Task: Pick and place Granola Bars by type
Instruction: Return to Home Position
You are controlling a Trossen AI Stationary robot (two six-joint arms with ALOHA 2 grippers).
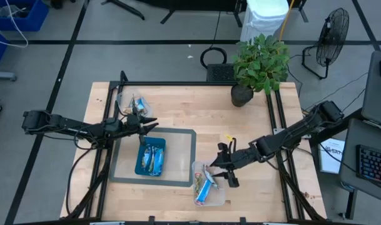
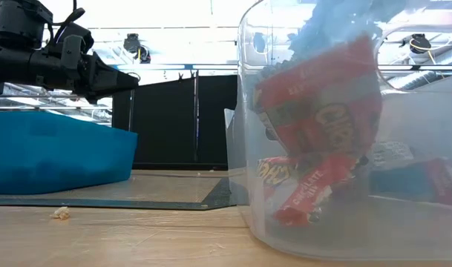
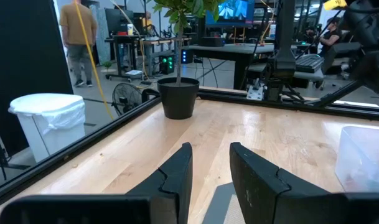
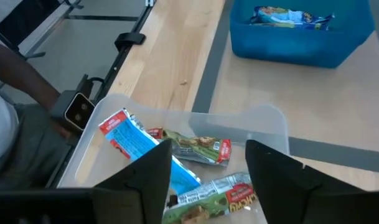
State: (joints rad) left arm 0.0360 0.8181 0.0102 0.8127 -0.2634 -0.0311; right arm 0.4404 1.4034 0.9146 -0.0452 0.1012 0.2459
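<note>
The granola bars lie in three containers. Mostly blue bars (image 1: 152,159) lie in the teal tray (image 1: 139,167), also seen in the right wrist view as bars (image 4: 289,17). Red-green bars (image 4: 198,149) and a blue bar (image 4: 130,140) lie in the near clear tub (image 1: 197,169). A second clear tub (image 1: 132,105) at the far left holds more bars. My left gripper (image 1: 151,125) hovers open over the tray's far edge, level, holding nothing. My right gripper (image 1: 223,165) hangs open over the near tub's far rim, also holding nothing.
A grey mat (image 1: 184,150) lies under the teal tray. A potted plant (image 1: 259,62) stands at the table's far right, its pot (image 3: 178,96) ahead of the left gripper. Black frame rails run along the table's sides. A person's bare forearm (image 4: 15,68) shows beside the near tub.
</note>
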